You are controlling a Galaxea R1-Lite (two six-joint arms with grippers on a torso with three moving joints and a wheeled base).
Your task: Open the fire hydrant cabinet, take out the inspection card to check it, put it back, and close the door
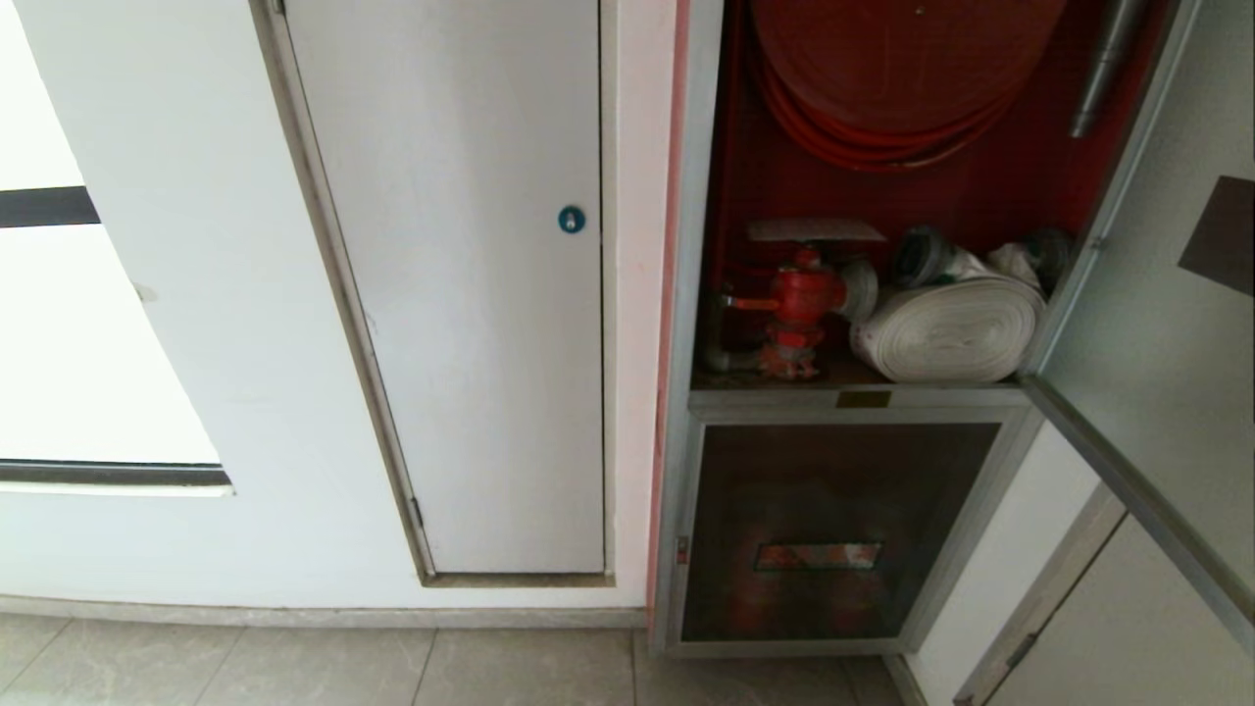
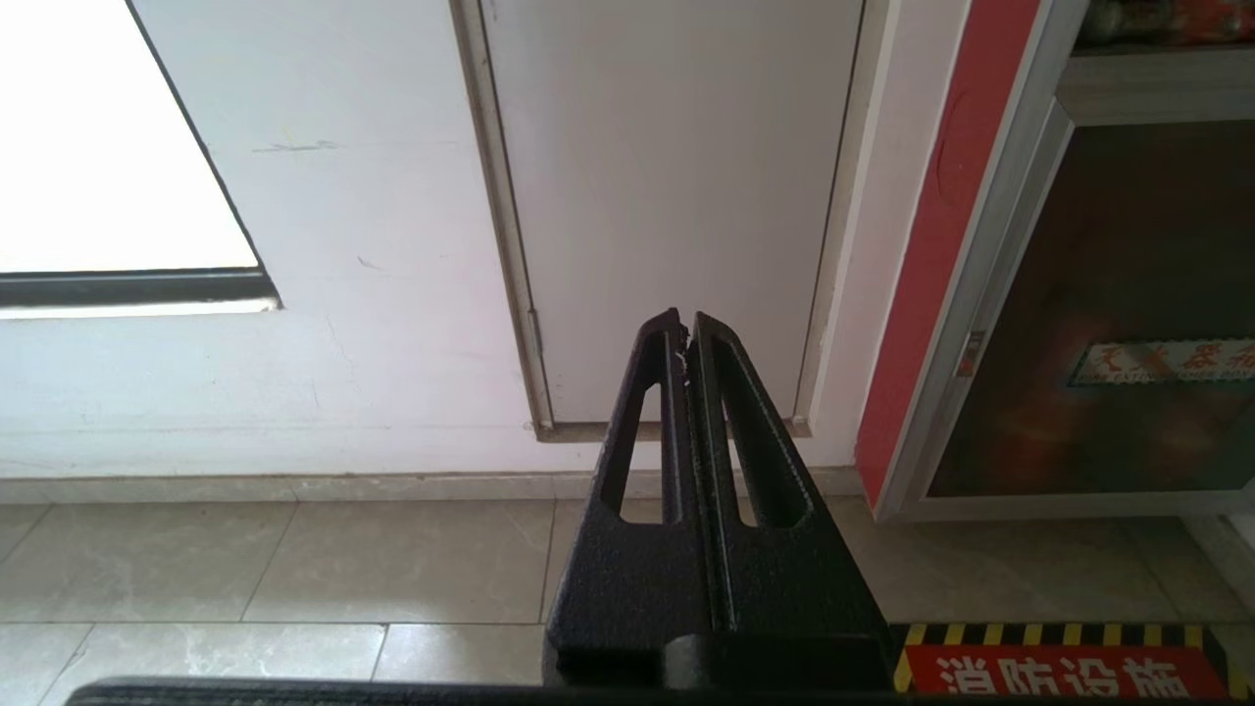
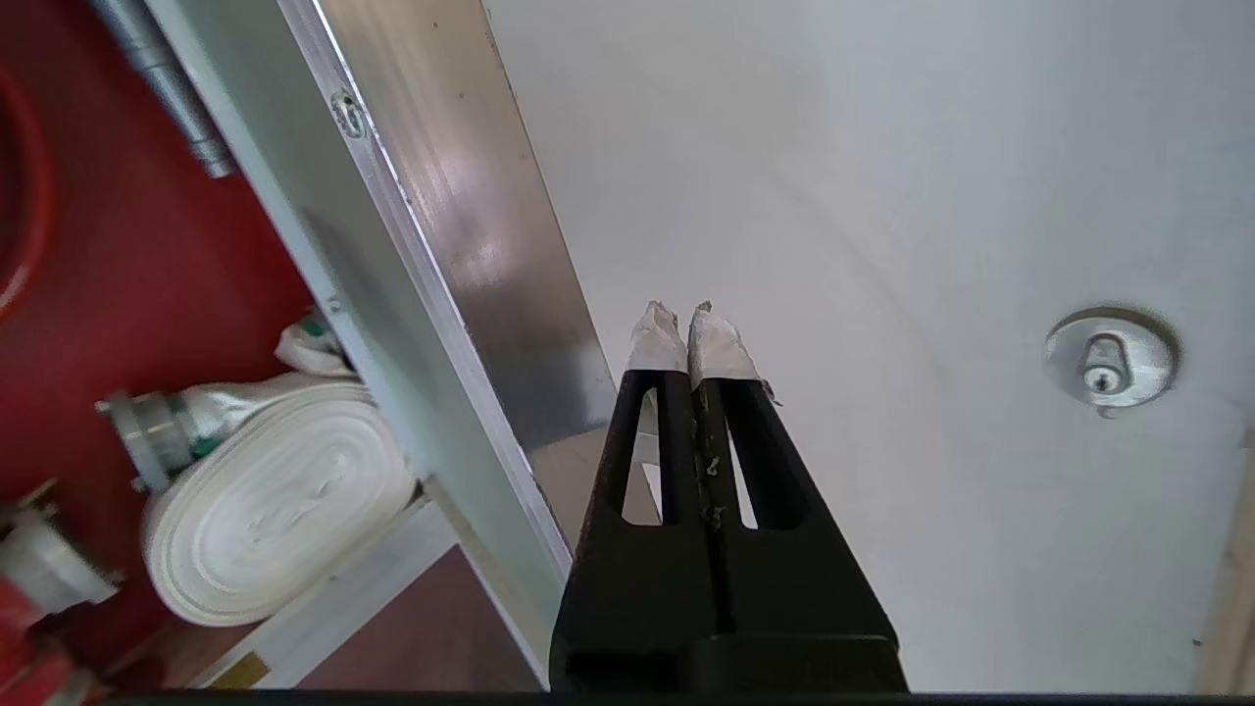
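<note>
The cabinet (image 1: 863, 294) stood open, its door (image 1: 1157, 392) swung out to the right. Inside lay a red reel (image 1: 902, 69), a red valve (image 1: 799, 294) and a rolled white hose (image 1: 951, 328). A whitish card showed above the valve. The right end effector (image 3: 691, 324), fingers together and empty, pointed just beside the door's frame. The left end effector (image 2: 683, 328), also together, hung near the floor (image 2: 294, 569) before a white door (image 1: 461, 275).

The fire hydrant cabinet (image 1: 686, 294) is framed in brushed, shiny metal, and its inside is painted matt red. At centre right, the rolled hose (image 1: 946, 328) looks like white woven cloth. The lower panel (image 1: 833, 529) is dark glossy glass. The floor (image 1: 294, 667) is laid with smooth, slightly shiny tiles.
</note>
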